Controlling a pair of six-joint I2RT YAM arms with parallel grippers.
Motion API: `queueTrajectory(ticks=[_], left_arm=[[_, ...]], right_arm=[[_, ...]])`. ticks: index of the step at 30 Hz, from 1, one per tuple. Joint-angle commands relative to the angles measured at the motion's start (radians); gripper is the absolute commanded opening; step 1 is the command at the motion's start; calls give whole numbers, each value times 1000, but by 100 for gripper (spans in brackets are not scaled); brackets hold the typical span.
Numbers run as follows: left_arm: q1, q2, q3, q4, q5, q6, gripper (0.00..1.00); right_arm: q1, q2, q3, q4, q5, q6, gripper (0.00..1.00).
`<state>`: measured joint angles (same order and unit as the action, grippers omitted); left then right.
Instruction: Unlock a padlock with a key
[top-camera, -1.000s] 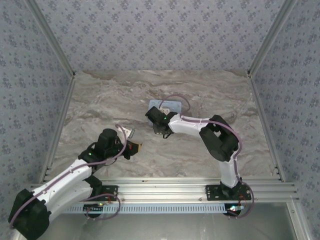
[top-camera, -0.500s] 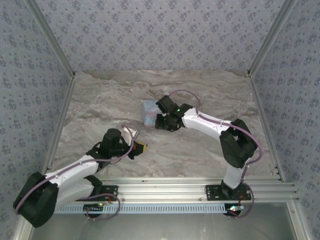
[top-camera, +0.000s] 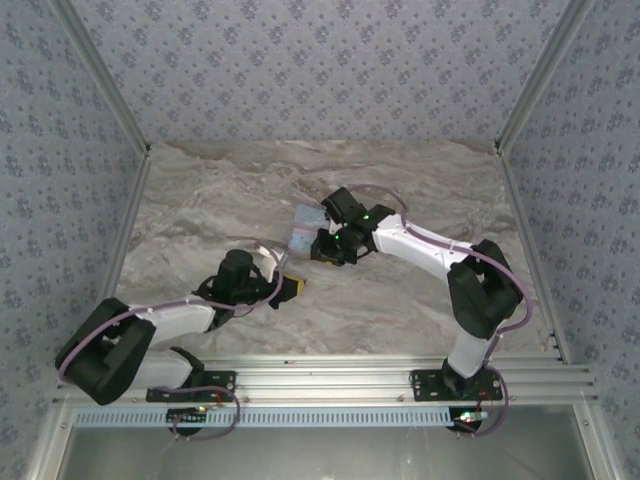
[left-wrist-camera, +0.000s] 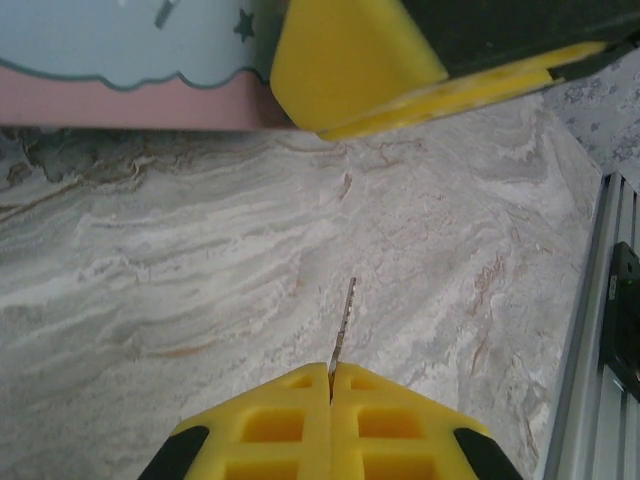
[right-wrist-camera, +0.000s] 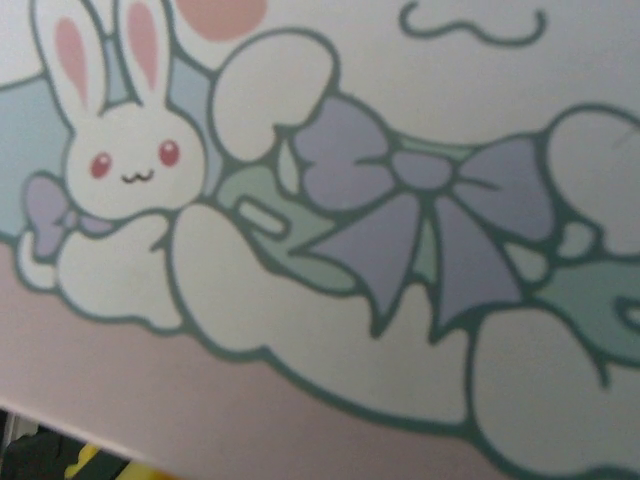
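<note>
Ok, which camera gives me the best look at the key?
Left wrist: the key blade sticks out clear from the shut left end effector. From top external it is too small to tell. The right wrist faces the tin.

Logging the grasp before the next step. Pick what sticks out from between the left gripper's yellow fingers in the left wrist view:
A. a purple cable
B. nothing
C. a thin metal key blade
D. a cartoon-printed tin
C: a key blade, thin and metallic, pokes out of the seam of the shut left gripper.

left gripper (left-wrist-camera: 330, 373) pinches a thin key (left-wrist-camera: 344, 318) over the marble table (left-wrist-camera: 180, 260), tin (left-wrist-camera: 120, 50) beyond.
</note>
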<state>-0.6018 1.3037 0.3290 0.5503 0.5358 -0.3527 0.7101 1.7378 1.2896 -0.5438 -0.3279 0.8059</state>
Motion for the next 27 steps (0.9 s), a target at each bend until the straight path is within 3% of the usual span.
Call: queueTrajectory(ticks=[1, 5, 27], left_arm=[[19, 53, 51, 166, 57, -27, 0], [59, 126, 59, 304, 139, -103, 0], [89, 314, 86, 503, 260, -154, 0]], right_arm=[[-19, -51, -24, 4, -68, 30, 0], [-49, -70, -78, 64, -121, 62, 0], [-98, -112, -88, 102, -129, 70, 0]])
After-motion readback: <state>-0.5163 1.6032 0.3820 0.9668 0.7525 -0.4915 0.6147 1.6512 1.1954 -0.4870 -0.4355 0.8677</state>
